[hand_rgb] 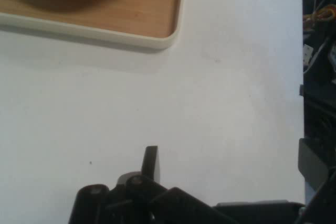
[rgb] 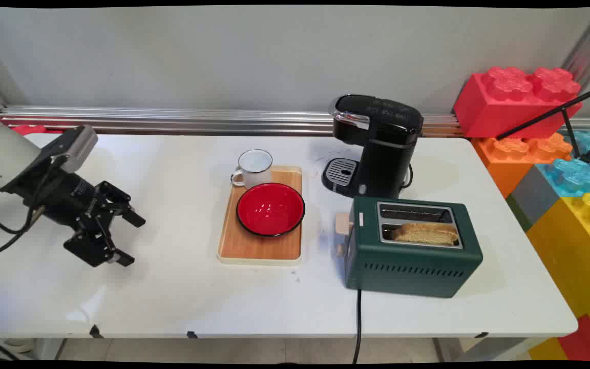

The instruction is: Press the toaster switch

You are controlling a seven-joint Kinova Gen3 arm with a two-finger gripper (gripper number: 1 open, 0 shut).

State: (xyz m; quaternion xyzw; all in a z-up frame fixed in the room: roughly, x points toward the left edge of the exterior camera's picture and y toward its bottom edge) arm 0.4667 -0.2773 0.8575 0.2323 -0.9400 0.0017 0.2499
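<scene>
Gripper (rgb: 130,240): fingers spread wide, nothing between them, hovering over bare table (rgb: 172,287).
Nearest thing: wooden tray (rgb: 261,248), to its right, well apart.
Tray contents: red bowl (rgb: 270,209), white mug (rgb: 252,167).

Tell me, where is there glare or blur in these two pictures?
Main view: sharp overall; soft glare on the table at its near left, small highlights in the red bowl, faint shadows beside the toaster and coffee maker. Hand view: the tray looks soft, the bowl at the top edge only a dark blur.
</scene>
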